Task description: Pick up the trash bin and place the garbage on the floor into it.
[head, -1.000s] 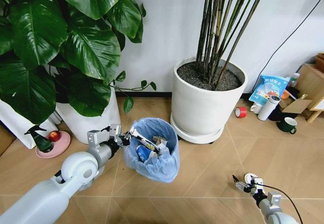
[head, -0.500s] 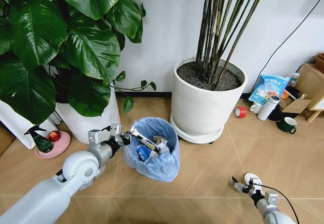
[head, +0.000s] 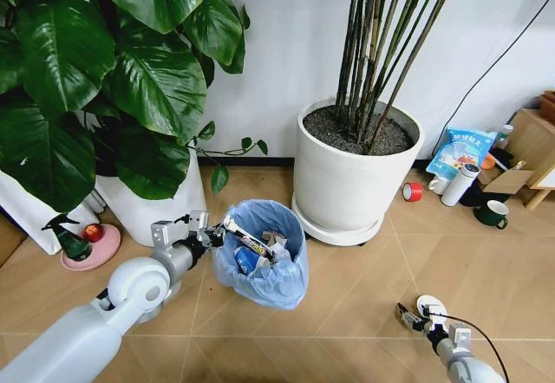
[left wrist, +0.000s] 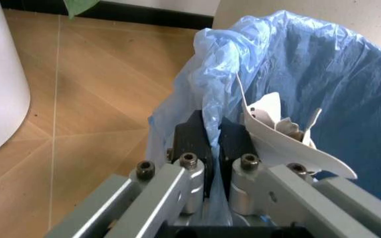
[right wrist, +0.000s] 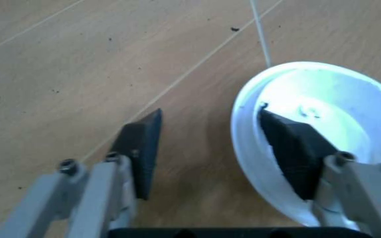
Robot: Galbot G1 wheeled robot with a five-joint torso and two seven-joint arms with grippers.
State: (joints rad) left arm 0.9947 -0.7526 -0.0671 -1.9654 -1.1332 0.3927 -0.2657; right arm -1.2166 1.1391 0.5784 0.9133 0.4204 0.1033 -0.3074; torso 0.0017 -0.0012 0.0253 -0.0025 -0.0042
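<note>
Right wrist view: right end effector (right wrist: 214, 148) straddles lid (right wrist: 336, 119) rim.

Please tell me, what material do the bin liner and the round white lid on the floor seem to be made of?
The bin liner looks like thin light-blue plastic film: it is crinkled, slightly translucent, and bunches where the left gripper pinches the trash bin's rim. The round white lid seems to be smooth moulded plastic with a faint gloss and a raised rim; the open right gripper straddles its edge. Coated paper cannot be excluded.

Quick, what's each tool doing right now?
Left tool: closed on the bin rim.
Right tool: open, one finger inside the white lid.
</note>
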